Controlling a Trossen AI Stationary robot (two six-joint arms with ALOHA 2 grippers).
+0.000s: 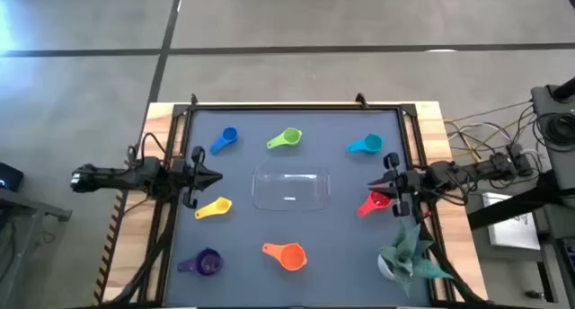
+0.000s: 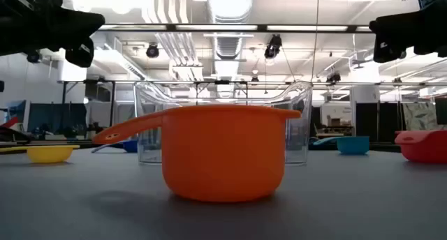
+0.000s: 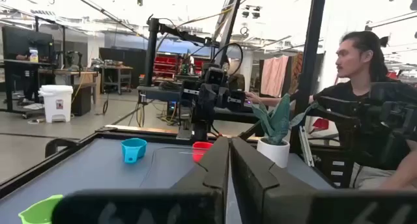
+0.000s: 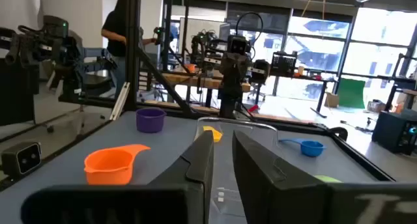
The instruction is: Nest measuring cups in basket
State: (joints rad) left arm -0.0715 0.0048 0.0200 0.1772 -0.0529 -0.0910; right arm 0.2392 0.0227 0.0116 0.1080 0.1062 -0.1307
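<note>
Both pincers (image 1: pixel 216 176) (image 1: pixel 374 183) flank the basket (image 1: pixel 289 188); no writing is legible.

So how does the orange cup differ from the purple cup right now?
The orange cup lies at the table's near edge, in front of the basket; the purple cup sits toward the left corner. In the high view the orange cup looks wider than the purple cup. The orange cup's handle points left toward the purple cup; the purple cup's handle points left, away. Both stand upright, outside the basket, untouched.
</note>
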